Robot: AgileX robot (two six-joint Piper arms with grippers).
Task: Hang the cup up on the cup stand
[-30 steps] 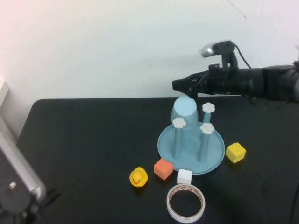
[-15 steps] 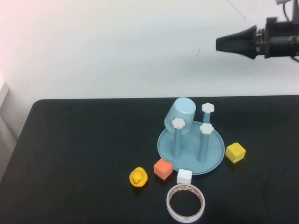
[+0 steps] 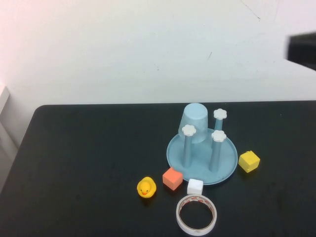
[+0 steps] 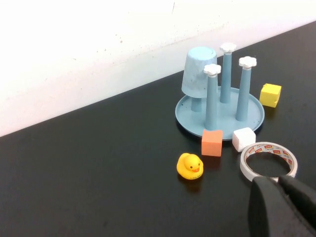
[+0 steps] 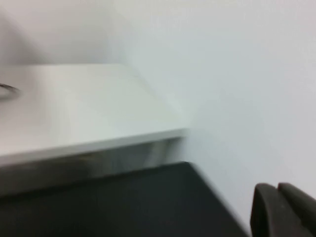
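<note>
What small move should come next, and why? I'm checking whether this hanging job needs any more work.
Probably none beyond parking. The cup sits upside down over a rear post of the cup stand, untouched. The right gripper, fingers together, is high at the right edge; the left gripper, also shut, is raised, out of the high view.

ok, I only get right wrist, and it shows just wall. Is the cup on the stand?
Observer: Yes. The cup sits upside down over a rear post of the stand, with nothing holding it.
Operator: Where's the right tool?
Observer: The right tool is shut and empty. The high view shows it raised against the wall at the far right edge.
Operator: Left?
Observer: The left tool is shut and empty, raised, out of the high view.
</note>
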